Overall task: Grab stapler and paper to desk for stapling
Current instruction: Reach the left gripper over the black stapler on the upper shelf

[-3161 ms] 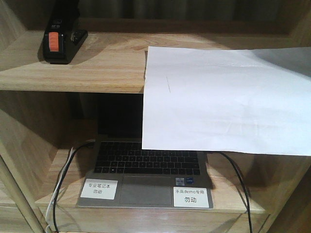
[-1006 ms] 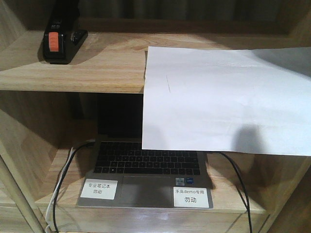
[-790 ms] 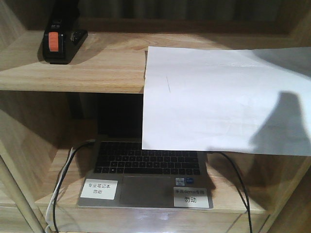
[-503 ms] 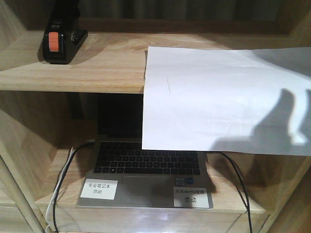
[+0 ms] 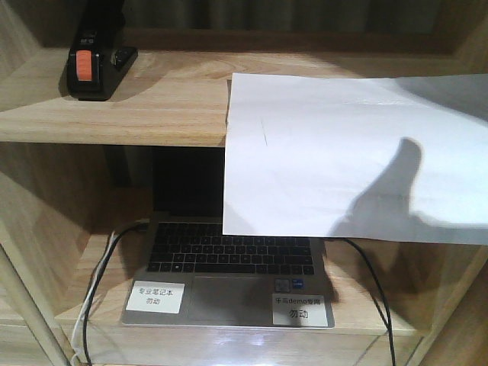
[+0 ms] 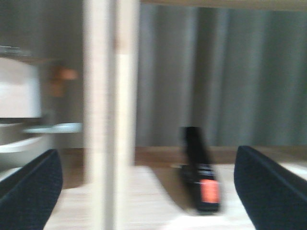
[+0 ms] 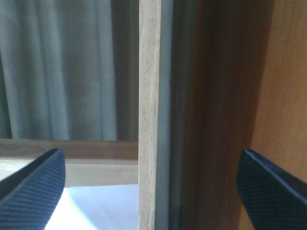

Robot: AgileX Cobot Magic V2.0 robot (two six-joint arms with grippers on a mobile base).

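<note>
Left pincer (image 6: 146,163) and right pincer (image 7: 151,158) gape wide and empty before the shelf (image 5: 152,107).
The stapler (image 5: 90,65) sits at the shelf's left rear; the paper (image 5: 335,152) lies on its right, drooping over its front edge. An upright post (image 7: 149,96) stands ahead of each pincer, so a straight reach risks a knock; a careless pinch could crumple the paper.

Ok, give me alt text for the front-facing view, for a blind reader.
A white paper sheet lies on a wooden shelf, overhanging its edge and partly hiding an open laptop below. A black stapler with an orange patch stands at the shelf's left rear.
</note>
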